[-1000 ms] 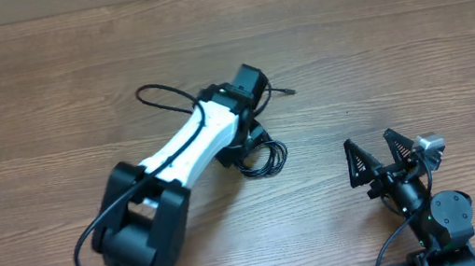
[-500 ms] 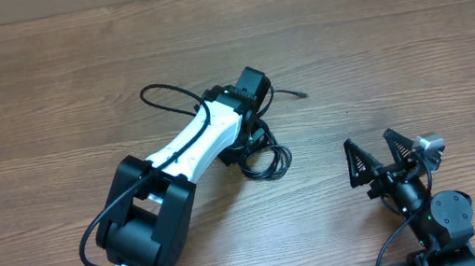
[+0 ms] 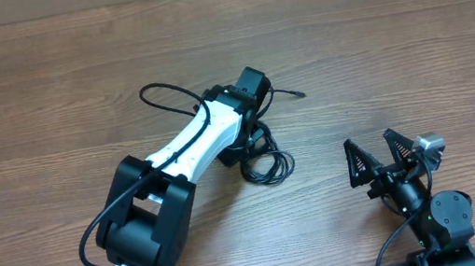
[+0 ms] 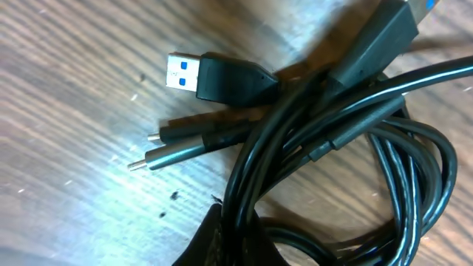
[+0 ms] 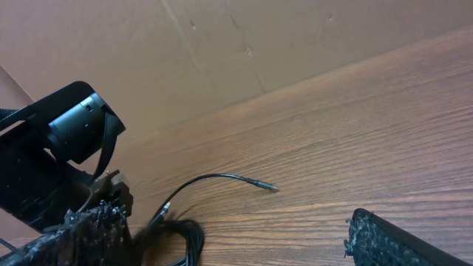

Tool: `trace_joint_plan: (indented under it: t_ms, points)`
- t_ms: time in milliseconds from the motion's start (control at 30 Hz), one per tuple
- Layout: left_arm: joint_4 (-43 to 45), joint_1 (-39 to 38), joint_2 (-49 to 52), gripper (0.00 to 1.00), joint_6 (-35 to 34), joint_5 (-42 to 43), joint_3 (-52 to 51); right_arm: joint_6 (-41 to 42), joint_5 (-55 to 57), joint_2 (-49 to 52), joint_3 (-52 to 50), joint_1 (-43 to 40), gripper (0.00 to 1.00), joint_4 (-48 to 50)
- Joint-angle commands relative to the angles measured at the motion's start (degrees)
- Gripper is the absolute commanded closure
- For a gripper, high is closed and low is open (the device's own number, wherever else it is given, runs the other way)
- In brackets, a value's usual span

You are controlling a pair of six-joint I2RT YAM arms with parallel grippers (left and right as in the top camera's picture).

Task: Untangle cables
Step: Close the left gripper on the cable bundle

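The cables [image 3: 271,165] lie as a tangled black bundle of loops on the wooden table, just right of my left wrist. One thin end [image 3: 293,94] trails off to the upper right. In the left wrist view the loops [image 4: 347,125] fill the frame, with a blue-tongued USB plug [image 4: 211,77] and two slim plugs [image 4: 170,151] sticking out left. My left gripper [image 4: 240,240] is shut on several strands of the bundle. My right gripper [image 3: 375,158] stands open and empty at the right, well away from the cables [image 5: 188,236].
The left arm [image 3: 192,144], white and black, reaches diagonally over the table's middle, with its own thicker wire [image 3: 161,92] arching off to the left. A cardboard wall [image 5: 295,44] rises behind the table's far edge.
My left gripper has closed on the cable bundle. The bundle and the loose end have shifted slightly to the right. The right arm has not moved.
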Motion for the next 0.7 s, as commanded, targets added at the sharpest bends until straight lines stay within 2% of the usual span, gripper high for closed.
trace_joint_plan:
  t_ms: [0,100,167,300,433,667]
  points:
    - [-1.16,-0.07,-0.52,0.96,4.20,-1.03,1.64,0.20,0.15,0.02,-0.55,0.44,0.00,0.35]
    - [-1.14,-0.07,-2.21,0.96,9.27,-1.01,2.25,0.20,0.15,0.02,-0.55,0.44,0.00,0.35]
    - [-1.09,-0.07,-4.00,0.96,15.13,-0.98,2.86,0.20,0.15,0.02,-0.55,0.44,0.00,0.37]
    - [-1.22,-0.07,-8.37,0.96,35.50,2.62,4.20,0.22,0.13,0.02,-0.55,0.44,0.00,0.42]
    - [-2.73,-0.07,-12.57,0.96,51.04,11.04,4.28,0.22,0.13,0.02,-0.55,0.44,0.00,0.59]
    - [-4.35,-0.04,-17.25,0.96,63.71,11.17,4.28,1.86,-0.61,0.02,-0.55,0.44,0.00,0.81]
